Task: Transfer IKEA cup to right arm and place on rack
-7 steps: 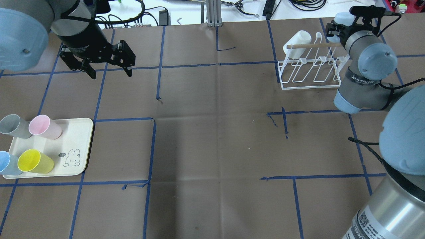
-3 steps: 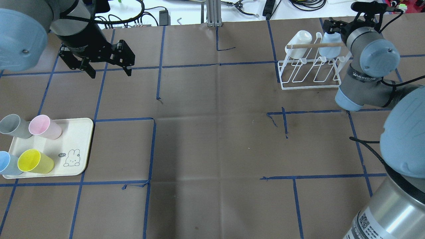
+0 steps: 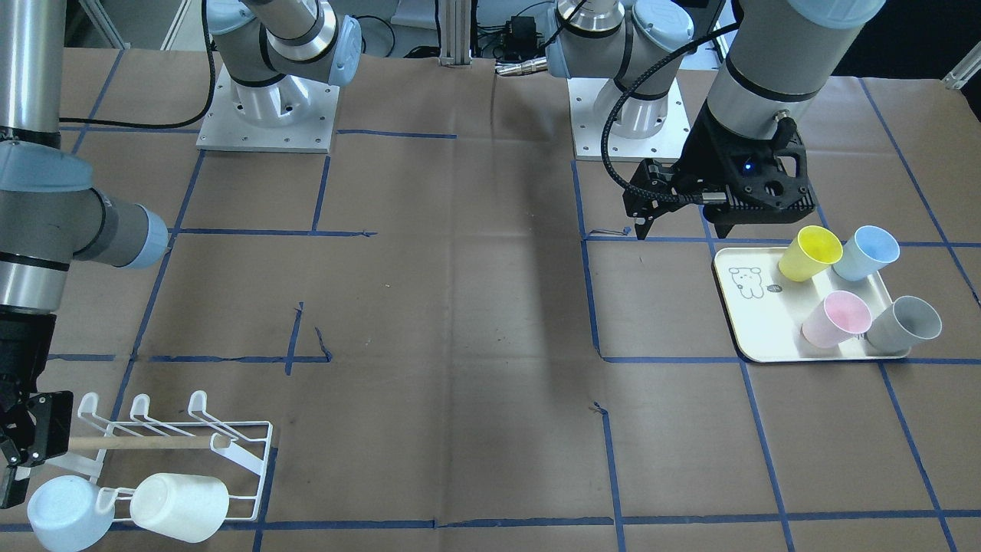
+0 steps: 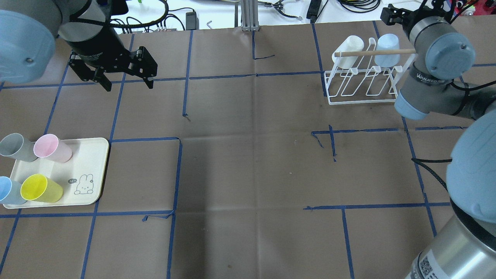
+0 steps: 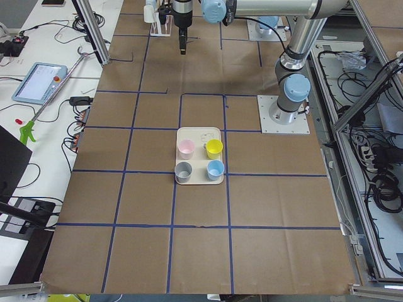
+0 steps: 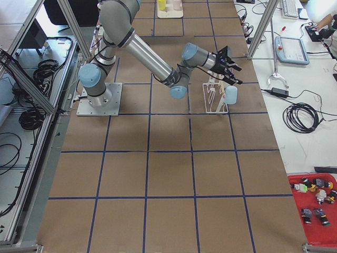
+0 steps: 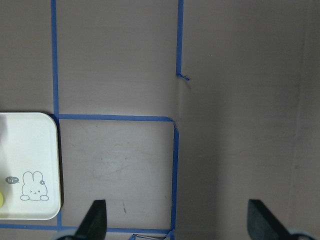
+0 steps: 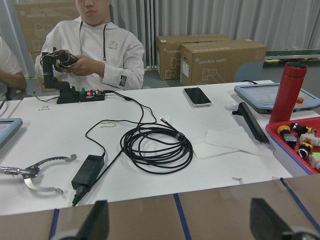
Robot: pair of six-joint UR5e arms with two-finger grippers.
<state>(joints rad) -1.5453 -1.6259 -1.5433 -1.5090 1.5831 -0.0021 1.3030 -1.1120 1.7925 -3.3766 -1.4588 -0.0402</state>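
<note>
Both arms are silver-grey tubes joined by rounded pale blue caps. The right arm (image 4: 434, 89) bears white "WANJEED" lettering on a grey link, a small screw in its blue cap, and a QR label low on its shiny tube. The left arm (image 3: 774, 61) ends in a black wrist block with a tiny blue light, and a braided black cable (image 3: 607, 138) runs to it. Each stands on a pale square plate (image 3: 214, 138) dotted with screws. The left claw (image 4: 129, 86) is black, with angular linked fingers.

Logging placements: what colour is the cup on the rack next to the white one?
It is a pale blue cup, clearest in the overhead exterior view.
</note>
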